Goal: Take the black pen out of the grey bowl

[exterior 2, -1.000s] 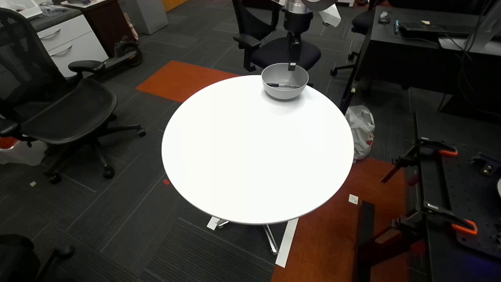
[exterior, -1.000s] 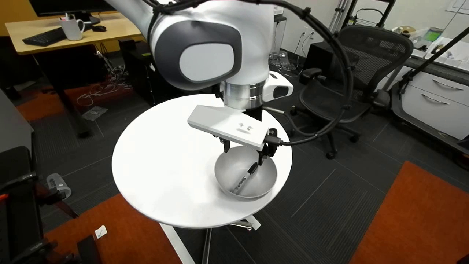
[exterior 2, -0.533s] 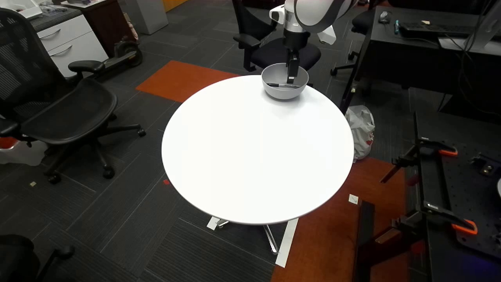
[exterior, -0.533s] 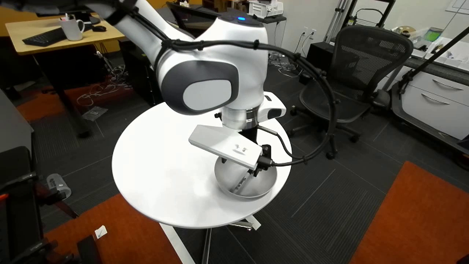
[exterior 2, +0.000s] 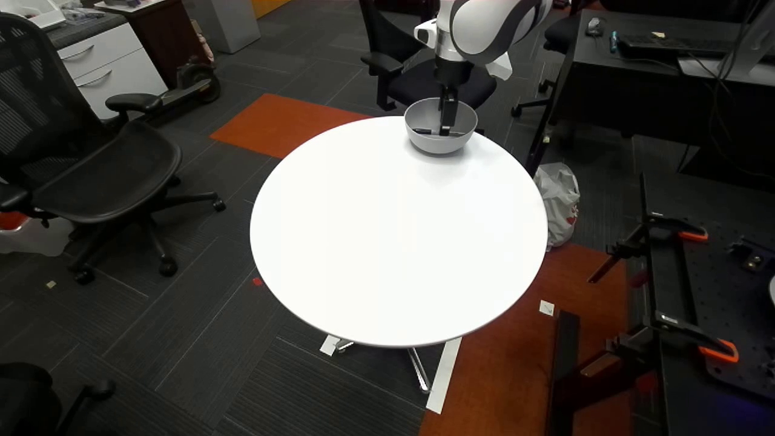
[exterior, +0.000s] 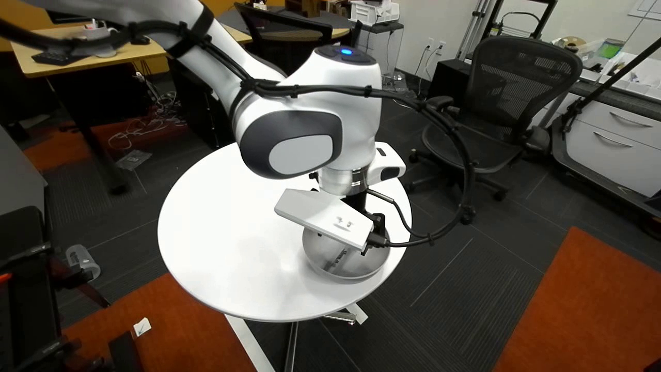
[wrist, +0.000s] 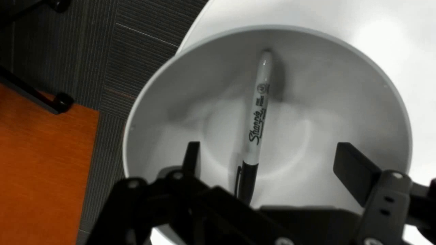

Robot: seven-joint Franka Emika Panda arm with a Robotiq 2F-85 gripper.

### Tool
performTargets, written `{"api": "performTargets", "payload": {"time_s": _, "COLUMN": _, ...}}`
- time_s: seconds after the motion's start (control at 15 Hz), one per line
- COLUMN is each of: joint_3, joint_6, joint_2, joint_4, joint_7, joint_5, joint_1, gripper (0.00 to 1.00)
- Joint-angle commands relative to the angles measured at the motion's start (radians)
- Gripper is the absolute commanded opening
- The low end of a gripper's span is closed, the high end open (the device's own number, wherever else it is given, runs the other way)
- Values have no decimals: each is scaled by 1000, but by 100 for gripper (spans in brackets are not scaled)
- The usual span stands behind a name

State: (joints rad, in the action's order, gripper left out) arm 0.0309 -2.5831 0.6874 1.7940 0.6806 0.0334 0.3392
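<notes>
The black pen is a marker with a light grey barrel and black cap (wrist: 257, 129). It lies inside the grey bowl (wrist: 150, 92), leaning from the bottom up the wall, and shows in both exterior views (exterior: 339, 258) (exterior 2: 422, 131). The bowl (exterior 2: 439, 145) stands near the white table's edge. My gripper (wrist: 267, 149) is open, with its fingers down inside the bowl. In the wrist view the pen is between the fingers, closer to the left one, with a gap on each side. The cap's end is hidden behind the gripper. In an exterior view the fingertips (exterior 2: 445, 130) overlap the pen.
The round white table (exterior 2: 399, 242) bears the bowl at its edge. Office chairs (exterior: 516, 98) (exterior 2: 103, 163) stand around it. A black workbench (exterior 2: 714, 272) with clamps is close to the table's side. A cable (exterior: 465, 155) loops out from the arm.
The arm has come down, and the open gripper has gone from above the bowl's rim into the bowl around the pen. The pen and bowl have not visibly moved.
</notes>
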Motion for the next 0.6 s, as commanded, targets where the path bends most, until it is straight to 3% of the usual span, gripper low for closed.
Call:
{"api": "performTargets", "payload": {"time_s": 0.0, "joint_3": -21, "joint_6": -21, "joint_2": 40, "joint_4": -46, "joint_7": -12, "joint_5": -10, "joint_1": 17, "gripper": 100}}
{"api": "performTargets", "payload": {"time_s": 0.4, "joint_3": -30, "joint_6": -11, "joint_2": 98, "joint_4": -105, "joint_7": -15, "joint_5": -9, "joint_1": 22, "gripper": 100}}
{"api": "performTargets", "payload": {"time_s": 0.47, "joint_3": -31, "joint_6": -11, "joint_2": 105, "joint_4": -114, "joint_7": -16, "joint_5": -10, "joint_1": 22, "gripper": 75}}
{"api": "performTargets", "payload": {"time_s": 0.53, "joint_3": -32, "joint_6": -10, "joint_2": 112, "joint_4": -122, "joint_7": -15, "joint_5": -9, "joint_1": 23, "gripper": 74}}
